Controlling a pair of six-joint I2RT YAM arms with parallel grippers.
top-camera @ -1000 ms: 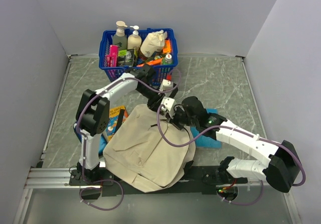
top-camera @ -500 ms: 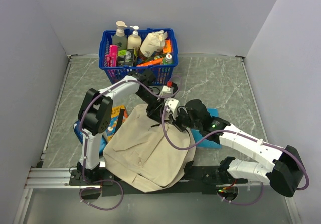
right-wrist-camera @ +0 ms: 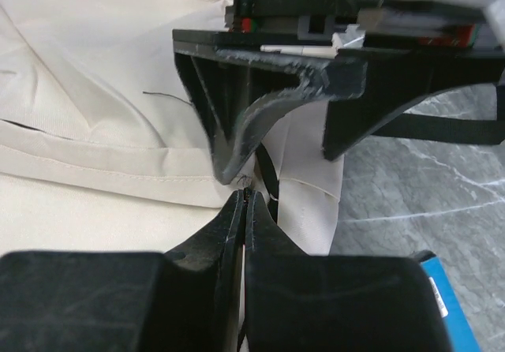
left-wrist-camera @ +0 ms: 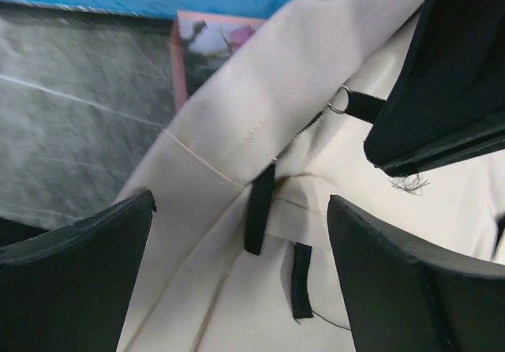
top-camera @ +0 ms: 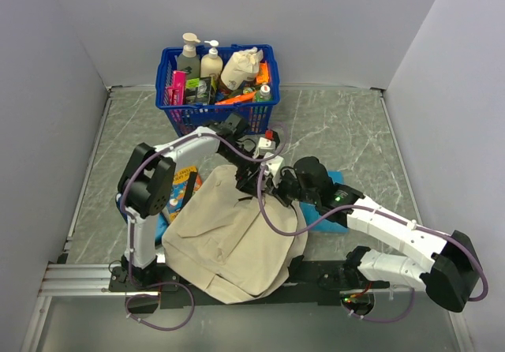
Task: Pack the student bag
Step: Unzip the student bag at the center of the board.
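Note:
The student bag [top-camera: 229,237] lies flat in the middle of the table, a beige fabric pack with black strap tabs [left-wrist-camera: 259,210]. My left gripper [top-camera: 254,175] hovers over its top edge, wide open, with beige fabric [left-wrist-camera: 237,289] and black strap tabs between the fingers [left-wrist-camera: 75,277]. My right gripper [top-camera: 274,185] meets it from the right. It is shut [right-wrist-camera: 244,198], pinching a thin black zipper pull tab at the bag's edge. That tab runs from a small metal ring [left-wrist-camera: 339,99]. The left gripper [right-wrist-camera: 292,143] stands just beyond the right one's tips.
A blue plastic basket [top-camera: 183,115] full of bottles and packets stands at the back, just behind the left arm. A colourful book [top-camera: 186,185] pokes out from under the bag's left side. A blue flat item [top-camera: 335,224] lies under the right arm. Grey walls close in three sides.
My left gripper has opened from partly closed to wide and shifted nearer, over the bag's top edge. The right gripper stayed shut and nearly still.

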